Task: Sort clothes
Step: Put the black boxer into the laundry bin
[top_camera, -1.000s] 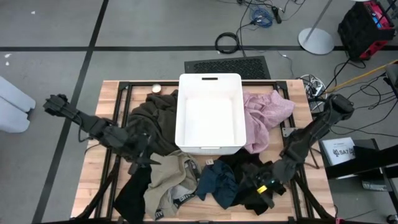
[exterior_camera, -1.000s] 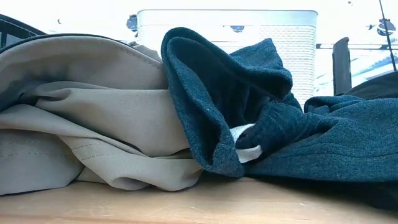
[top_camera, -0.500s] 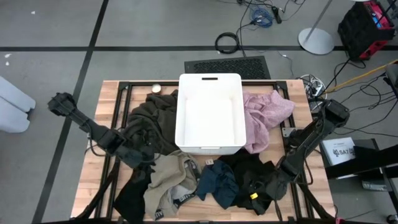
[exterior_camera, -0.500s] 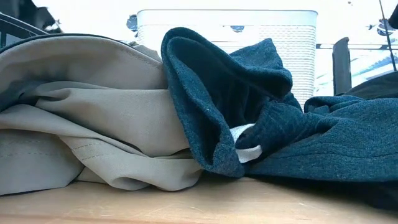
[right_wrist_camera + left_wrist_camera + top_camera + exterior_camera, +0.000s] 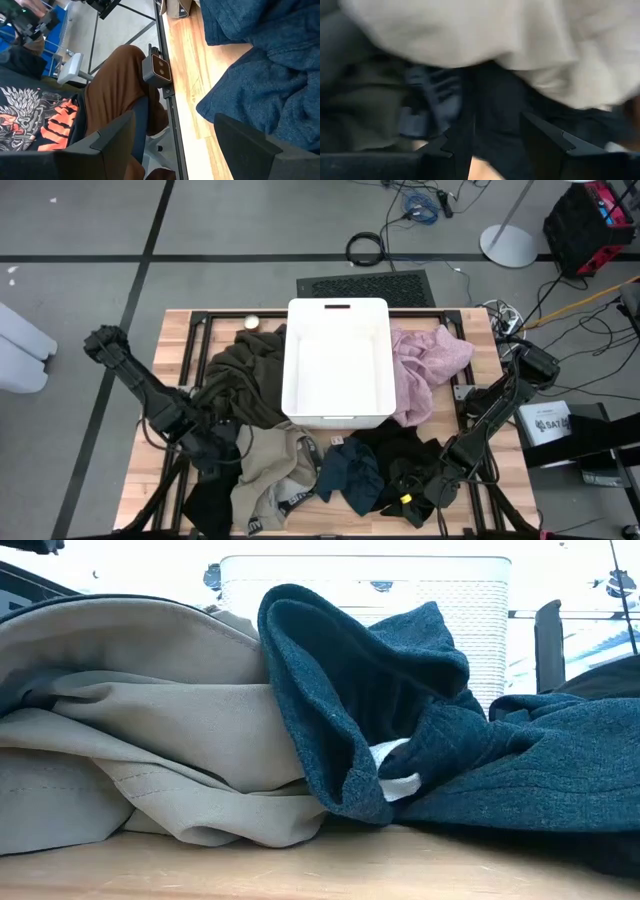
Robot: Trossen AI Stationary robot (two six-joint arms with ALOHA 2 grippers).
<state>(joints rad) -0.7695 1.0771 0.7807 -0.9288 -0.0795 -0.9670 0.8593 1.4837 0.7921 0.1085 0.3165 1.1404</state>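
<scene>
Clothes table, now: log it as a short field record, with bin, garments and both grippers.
bin: white bin, empty, table centre back
olive garment: left of bin
pink garment: right of bin
beige garment: front left
navy-teal garment: front centre
black garment: front right
left gripper: open, over dark fabric
right gripper: open, at table's front edge, holding nothing

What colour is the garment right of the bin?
Pale pink garment, clearest in the high view.

The bin [image 5: 337,360] sits mid-table behind both grippers. Left gripper [image 5: 222,455] is low over the beige garment's [image 5: 268,465] edge, with the big crumpled garment [image 5: 245,375] just behind it. Right gripper [image 5: 418,492] is held above the table's front edge, navy-teal garment [image 5: 350,475] just to its left.
</scene>
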